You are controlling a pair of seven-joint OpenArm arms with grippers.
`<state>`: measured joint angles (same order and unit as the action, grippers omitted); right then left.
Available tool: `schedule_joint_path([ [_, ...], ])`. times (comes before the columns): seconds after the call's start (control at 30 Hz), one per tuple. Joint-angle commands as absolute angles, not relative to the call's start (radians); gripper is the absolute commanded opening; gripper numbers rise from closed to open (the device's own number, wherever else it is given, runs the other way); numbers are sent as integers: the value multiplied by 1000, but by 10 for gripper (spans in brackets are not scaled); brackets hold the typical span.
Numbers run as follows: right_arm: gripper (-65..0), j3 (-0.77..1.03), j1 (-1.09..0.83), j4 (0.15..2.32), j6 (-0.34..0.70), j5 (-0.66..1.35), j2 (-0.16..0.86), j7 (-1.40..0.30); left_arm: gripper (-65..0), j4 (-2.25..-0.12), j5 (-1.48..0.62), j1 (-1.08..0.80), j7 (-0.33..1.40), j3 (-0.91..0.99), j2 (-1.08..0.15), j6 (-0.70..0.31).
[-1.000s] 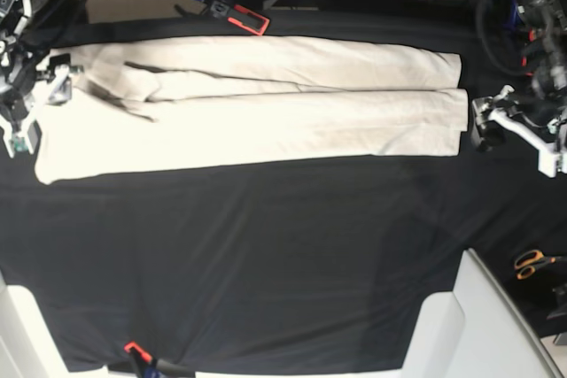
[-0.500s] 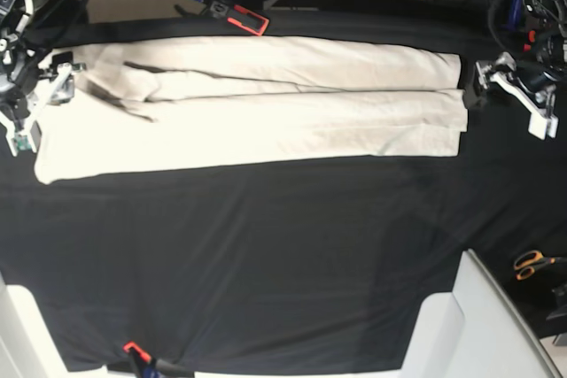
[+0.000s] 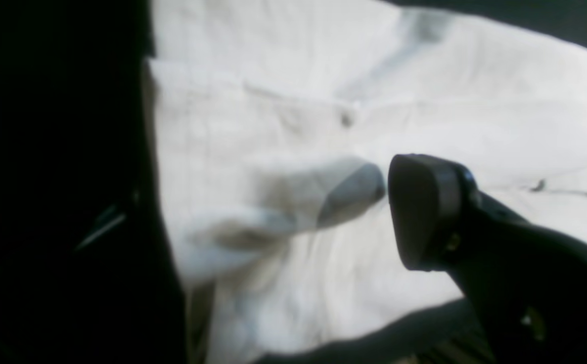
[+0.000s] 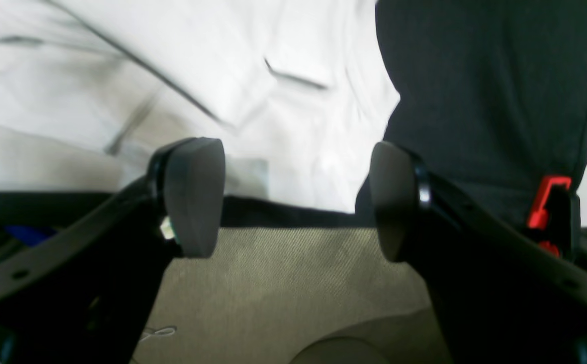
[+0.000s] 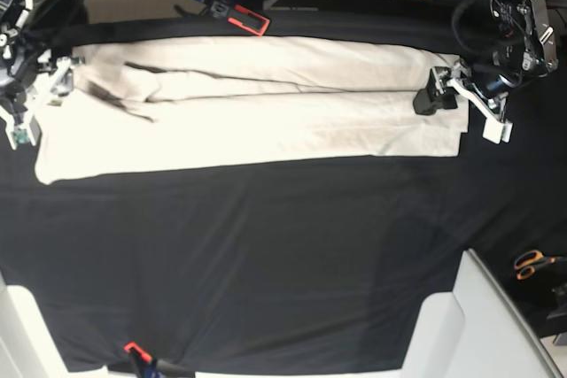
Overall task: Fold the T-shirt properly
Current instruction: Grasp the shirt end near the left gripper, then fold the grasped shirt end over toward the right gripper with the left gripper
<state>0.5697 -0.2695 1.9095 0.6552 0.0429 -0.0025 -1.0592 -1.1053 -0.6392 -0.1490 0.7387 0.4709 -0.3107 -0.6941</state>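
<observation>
Your left gripper (image 5: 459, 105) has white printed fingers with black pads, and bundled black cables loop up the arm behind it. Up close, its pad (image 3: 422, 210) is a rounded matte black shield on a black bracket with small screws. Your right gripper (image 5: 28, 95) is built the same, white brackets with black cabling above. Its two pads (image 4: 194, 194) are smooth black ovals on black arms with screw holes.

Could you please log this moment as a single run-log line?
T-shirt: long band, sides folded in | left pincer: open, over hem end | right pincer: open, at collar end
</observation>
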Motion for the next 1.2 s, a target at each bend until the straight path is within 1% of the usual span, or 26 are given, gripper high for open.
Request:
schedule_joint_path([
  [0.0,-224,572,-262,1925,656,47,7,-1043,-94,-1093,-624,-150,760,453,-315,-698],
  [0.13,-224,572,-262,1925,656,47,7,-1043,-102,-1079,-624,-150,739,414,-315,-698],
  [0.17,-224,572,-262,1925,656,47,7,-1043,-132,-1079,-624,-150,739,414,-315,-698],
  [0.2,-224,572,-262,1925,656,47,7,-1043,-181,-1078,-624,-150,739,417,-315,-698],
  [0.4,-224,572,-262,1925,657,47,7,-1043,-553,-1076,-624,-148,737,421,-320,-698],
  [0.47,-224,572,-262,1925,657,47,7,-1043,-650,-1082,-624,-148,737,421,-323,-698],
  [0.53,-224,572,-263,1925,657,47,7,-1043,-650,-1084,-624,-148,737,421,-332,-688],
  [0.6,-224,572,-263,1925,657,47,7,-1043,-650,-1113,-622,-148,736,421,-334,-616],
  [0.67,-224,572,-263,1925,657,47,7,-1043,-650,-1190,-595,-165,722,414,-334,-538],
  [0.77,-224,572,-263,1925,657,47,7,-1044,-650,-1330,-492,-217,708,410,-308,-421],
  [0.9,-224,572,-263,1923,657,47,7,-1044,-650,-1518,-286,-259,713,410,-211,-297],
  [0.97,-224,572,-263,1923,657,47,7,-1046,-650,-1589,-176,-269,713,410,-157,-271],
  [1.07,-224,572,-263,1923,657,48,7,-1046,-650,-1684,5,-272,714,403,-67,-269],
  [1.17,-224,572,-263,1923,657,48,7,-1046,-650,-1748,151,-272,716,320,-18,-269],
])
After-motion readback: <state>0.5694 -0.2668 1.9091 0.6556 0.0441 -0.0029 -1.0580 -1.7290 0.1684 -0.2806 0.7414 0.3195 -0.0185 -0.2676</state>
